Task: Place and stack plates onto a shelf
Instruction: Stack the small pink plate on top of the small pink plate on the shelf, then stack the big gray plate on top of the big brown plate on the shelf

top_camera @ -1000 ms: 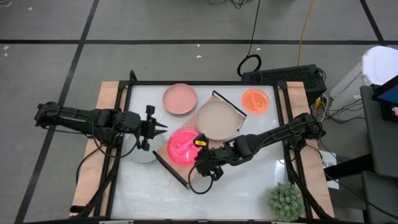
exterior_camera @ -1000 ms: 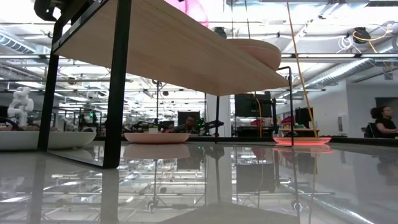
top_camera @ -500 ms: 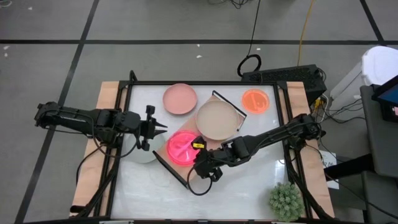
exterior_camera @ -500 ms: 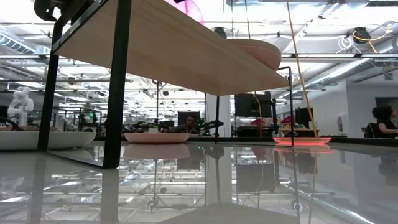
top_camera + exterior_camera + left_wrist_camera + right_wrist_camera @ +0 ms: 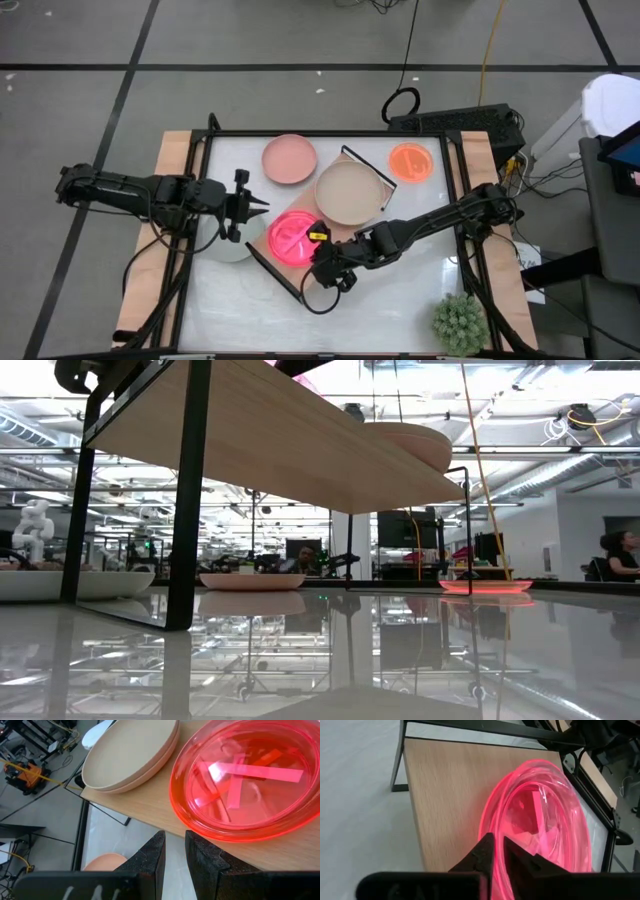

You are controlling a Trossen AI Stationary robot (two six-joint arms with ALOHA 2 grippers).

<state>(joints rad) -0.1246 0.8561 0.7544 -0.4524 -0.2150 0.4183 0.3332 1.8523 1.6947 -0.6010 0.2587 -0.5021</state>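
High view first: my right gripper (image 5: 322,258) sits at the neon pink plate (image 5: 292,236), gripping the right edge of that plate. My right wrist view shows my two fingers (image 5: 487,852) drawn nearly together with the plate's translucent rim (image 5: 540,820) running between them, so I judge I am pinched on it, narrow, not free.

The shelf (image 5: 325,228) is my landmark. It lies diagonally across the table, and its long axis runs from the black frame end by the orange plate (image 5: 409,161) down to the frame end near my right gripper. The neon pink plate rests over the shelf's nearer half; the beige plate sits on the shelf's farther half, just beside the pink one. In my right wrist view the pink plate looks tilted, one side on the wood (image 5: 445,795) and my side raised, though I cannot tell how much.

My left gripper (image 5: 246,206) waits off the shelf's side, above the pale grey plate (image 5: 228,245), fingers close together with only a narrow gap and holding nothing.

What the coming move turns on: the pink plate lies to the left of my right fingers in the high view, next to the beige plate along the shelf's length. My right arm is the one in contact. I judge I must lower the rim flat, release, then back out away from the pink plate. The dusty pink plate (image 5: 290,159) lies beyond the shelf, untouched.
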